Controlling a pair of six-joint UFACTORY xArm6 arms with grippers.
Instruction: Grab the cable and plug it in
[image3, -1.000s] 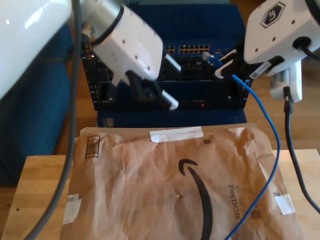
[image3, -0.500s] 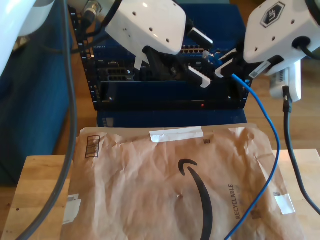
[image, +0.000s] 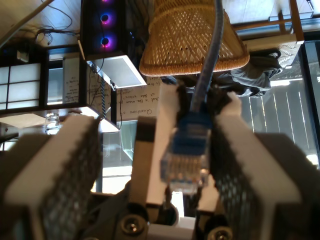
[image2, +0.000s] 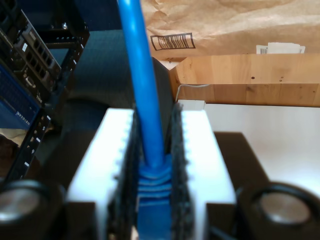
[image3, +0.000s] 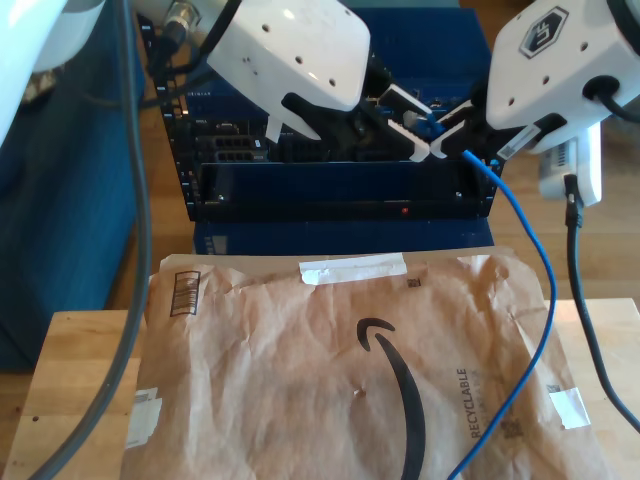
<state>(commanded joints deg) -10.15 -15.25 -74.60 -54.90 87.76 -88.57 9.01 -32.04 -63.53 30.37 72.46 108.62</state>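
Observation:
The cable is thin and bright blue. It rises from the exterior view's lower right to my second gripper, which is shut on the ribbed boot behind the plug. The cable runs out between that gripper's white fingers. My first gripper is open, one finger on each side of the clear-tipped blue plug. Its meshed pads stand apart from the plug. The second gripper's white fingers hold the plug between them. Both grippers meet in front of the rack.
A dark blue rack with rows of network ports stands behind the grippers. A brown paper mailer covers a wooden table. A thick black cable and a white box hang at the exterior view's right.
My first gripper has swung towards the exterior view's right and up, and now brackets the plug held by my second gripper. The second gripper and the cable have stayed put.

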